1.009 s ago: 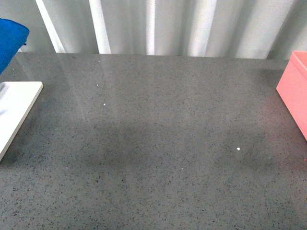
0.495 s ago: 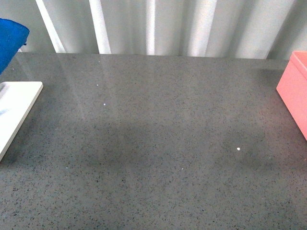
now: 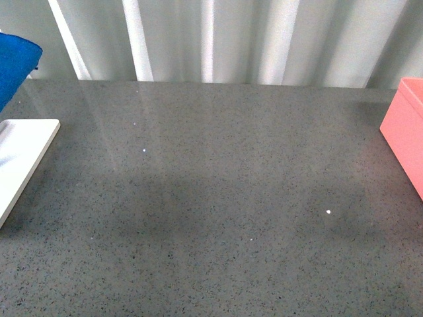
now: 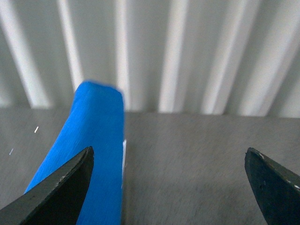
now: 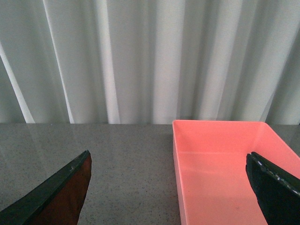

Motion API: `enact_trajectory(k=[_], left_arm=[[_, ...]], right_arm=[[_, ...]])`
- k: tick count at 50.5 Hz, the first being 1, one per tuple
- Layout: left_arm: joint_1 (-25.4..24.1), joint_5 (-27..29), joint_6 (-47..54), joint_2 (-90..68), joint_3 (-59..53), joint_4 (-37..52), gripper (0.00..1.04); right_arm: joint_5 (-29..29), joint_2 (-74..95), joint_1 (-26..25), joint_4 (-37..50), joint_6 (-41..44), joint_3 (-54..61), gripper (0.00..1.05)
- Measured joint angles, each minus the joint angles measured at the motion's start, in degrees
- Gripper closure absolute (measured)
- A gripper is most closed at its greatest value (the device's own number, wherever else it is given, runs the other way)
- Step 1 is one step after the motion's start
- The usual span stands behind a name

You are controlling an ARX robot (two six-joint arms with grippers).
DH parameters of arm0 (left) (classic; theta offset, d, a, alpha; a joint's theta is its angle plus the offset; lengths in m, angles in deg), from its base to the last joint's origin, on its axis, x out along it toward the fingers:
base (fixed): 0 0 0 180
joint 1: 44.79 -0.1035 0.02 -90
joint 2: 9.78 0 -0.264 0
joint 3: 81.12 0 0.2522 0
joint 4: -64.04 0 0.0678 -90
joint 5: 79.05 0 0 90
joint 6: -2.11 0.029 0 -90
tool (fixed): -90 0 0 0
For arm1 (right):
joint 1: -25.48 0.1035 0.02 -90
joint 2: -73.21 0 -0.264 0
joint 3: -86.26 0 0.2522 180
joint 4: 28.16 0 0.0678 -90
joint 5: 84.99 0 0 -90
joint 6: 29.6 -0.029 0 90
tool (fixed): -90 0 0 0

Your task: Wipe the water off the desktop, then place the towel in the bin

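Two dark fingers (image 4: 51, 197) of the left gripper (image 4: 168, 161) stand wide apart, and through the gap between them I see the bare desktop (image 4: 201, 159). The towel (image 4: 93, 140), bright blue and fuzzy, runs as a long band right past one of those fingers, its lower part hidden behind the fingertip. Whether cloth and finger touch I cannot tell. Its far end stands up in front of the pale pleated curtain (image 4: 197, 56).

On the other arm, the right gripper (image 5: 168, 159) is spread just as wide, and one of its fingers (image 5: 51, 201) shows a reddish-brown inner face. Beyond that gap sits the bin (image 5: 225, 164), a shallow pink tray resting on the grey speckled stone.

From the front, neither arm shows. The towel appears at the far left corner, seemingly raised above the surface and cut off by the picture's edge, so what bears it I cannot say. Just nearer than it, at the left edge, lies a flat white board (image 3: 20, 155). The bin stands at the right edge, well apart from the towel, with the whole breadth of the desktop between them. A few tiny bright specks (image 3: 328, 212) dot the glossy top. Whether they are water I cannot tell.
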Motion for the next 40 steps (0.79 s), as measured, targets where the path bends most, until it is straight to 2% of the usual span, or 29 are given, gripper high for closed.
enact_trajectory(k=[3, 6, 8, 13, 17, 19, 27, 36, 40], left_arm=[[1.46, 6.03, -4.39, -3.76, 2.47, -6.99, 0.07], [1.20, 7.32, -8.85, -10.05, 4.26, -9.31, 0.07], [-0.55, 4.17, -10.21, -16.39, 5.16, -6.80, 0.07], [-7.76, -4.96, -8.94, -34.62, 11.74, 6.73, 0.07], [-11.50, -9.75, -5.09, -48.02, 20.46, 10.69, 0.07], [-12.74, -10.38, -2.14, -55.71, 25.62, 11.74, 0.07], [-14.60, -10.03, -0.09, -73.42, 40.30, 5.27, 0.07], [-15.21, -5.05, 3.87, -88.80, 57.46, -1.75, 0.07], [-15.61, -5.01, 7.06, -94.18, 64.06, -3.17, 0.07]], right_arm=[[-0.02, 0.00, 0.00, 0.00, 0.00, 0.00, 0.07], [-0.02, 0.00, 0.00, 0.00, 0.00, 0.00, 0.07], [0.07, 0.00, 0.00, 0.00, 0.00, 0.00, 0.07], [0.02, 0.00, 0.00, 0.00, 0.00, 0.00, 0.07], [0.00, 0.00, 0.00, 0.00, 0.00, 0.00, 0.07], [-0.02, 0.00, 0.00, 0.00, 0.00, 0.00, 0.07], [0.00, 0.00, 0.00, 0.00, 0.00, 0.00, 0.07], [0.00, 0.00, 0.00, 0.00, 0.00, 0.00, 0.07], [0.00, 0.00, 0.00, 0.00, 0.00, 0.00, 0.07]])
